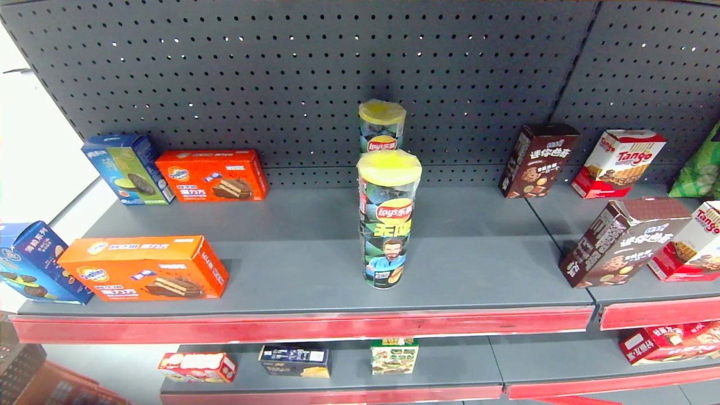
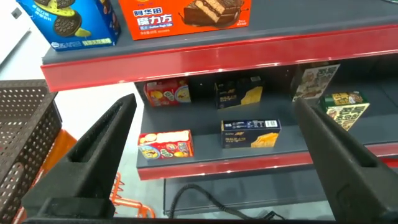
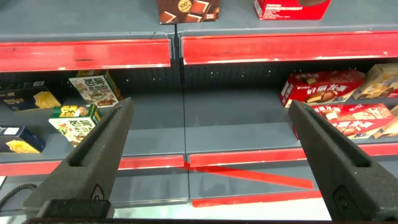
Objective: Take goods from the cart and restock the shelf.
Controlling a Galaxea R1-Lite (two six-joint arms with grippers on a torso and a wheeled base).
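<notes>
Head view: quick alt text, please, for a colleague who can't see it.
Two yellow-lidded chip cans stand one behind the other at the middle of a grey shelf with a pegboard back. To the left sit orange boxes and blue boxes, to the right brown boxes and red-and-white boxes.

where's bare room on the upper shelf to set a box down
Two wide bare patches on the shelf: one between the front orange box and the front can, one between that can and the front brown box. Crowded at the right end, around the red-white boxes.
</notes>
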